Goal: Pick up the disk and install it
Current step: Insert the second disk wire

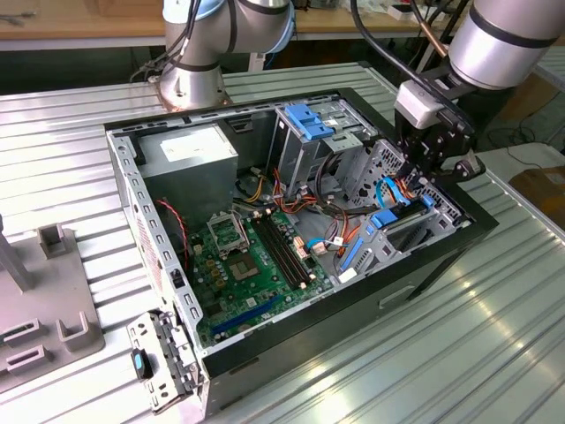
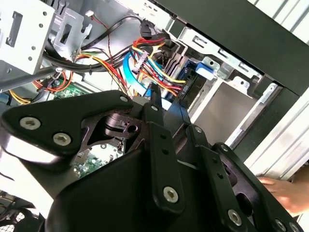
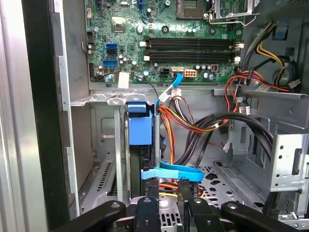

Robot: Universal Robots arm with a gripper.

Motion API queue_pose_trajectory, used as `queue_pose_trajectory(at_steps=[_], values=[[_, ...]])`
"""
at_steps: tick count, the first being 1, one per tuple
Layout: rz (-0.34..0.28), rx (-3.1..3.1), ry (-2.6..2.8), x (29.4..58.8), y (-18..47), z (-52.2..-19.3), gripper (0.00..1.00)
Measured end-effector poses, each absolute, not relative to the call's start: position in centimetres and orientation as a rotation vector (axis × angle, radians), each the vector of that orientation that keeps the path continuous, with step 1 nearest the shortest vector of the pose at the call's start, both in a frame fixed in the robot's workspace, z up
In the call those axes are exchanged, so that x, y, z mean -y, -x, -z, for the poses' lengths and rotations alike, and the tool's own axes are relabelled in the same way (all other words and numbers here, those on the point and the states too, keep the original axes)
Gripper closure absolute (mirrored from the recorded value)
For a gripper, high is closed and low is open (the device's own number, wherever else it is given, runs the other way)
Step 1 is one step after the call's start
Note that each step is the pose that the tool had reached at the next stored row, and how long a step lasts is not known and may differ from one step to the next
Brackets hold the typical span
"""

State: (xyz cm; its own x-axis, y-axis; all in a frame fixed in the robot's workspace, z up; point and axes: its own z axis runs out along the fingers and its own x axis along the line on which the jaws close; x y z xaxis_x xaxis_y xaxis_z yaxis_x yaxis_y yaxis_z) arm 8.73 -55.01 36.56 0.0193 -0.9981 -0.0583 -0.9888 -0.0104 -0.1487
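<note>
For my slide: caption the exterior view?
Black robot gripper reaching into the open black computer case above the blue-framed drive bay.

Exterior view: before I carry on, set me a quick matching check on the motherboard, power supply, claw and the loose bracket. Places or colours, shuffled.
Things:
1. motherboard
2. power supply
3. claw
4. bracket

Descriptions:
a. grey box with a white sticker, in the far corner of the case
b. lying on the table outside the case, at its near corner
c. green, flat on the case floor
d. reaching into the case at the exterior view's right

Pairs: 1-c, 2-a, 3-d, 4-b
</note>
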Motion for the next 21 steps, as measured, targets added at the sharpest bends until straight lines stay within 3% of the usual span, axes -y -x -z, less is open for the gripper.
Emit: queue_pose_trajectory(at_steps=[21], values=[[0.054,-2.101,2.109,55.8,-10.4,-34.2,0.7]])
